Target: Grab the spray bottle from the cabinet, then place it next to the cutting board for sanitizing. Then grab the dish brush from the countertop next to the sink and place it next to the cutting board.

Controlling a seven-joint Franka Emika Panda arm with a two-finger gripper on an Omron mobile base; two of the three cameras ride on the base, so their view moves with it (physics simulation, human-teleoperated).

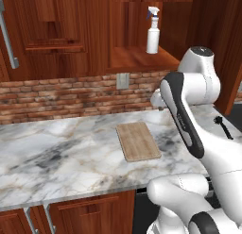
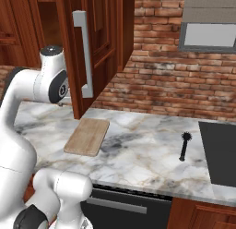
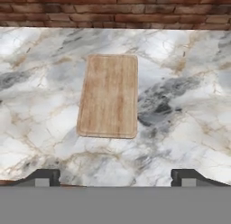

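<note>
Jaws spread wide and empty, the gripper [image 3: 115, 178] hovers above the cutting board [image 3: 108, 95], apparently before fetching the shelved spray bottle [image 1: 152, 30].

Spray bottle [image 1: 152, 30] upright in cabinet [image 1: 137, 58] (white), cutting board [image 1: 138, 141] flat

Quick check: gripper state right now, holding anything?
Gripper: open, jaws wide apart, holding nothing; it hangs above the countertop just short of the cutting board.
</note>
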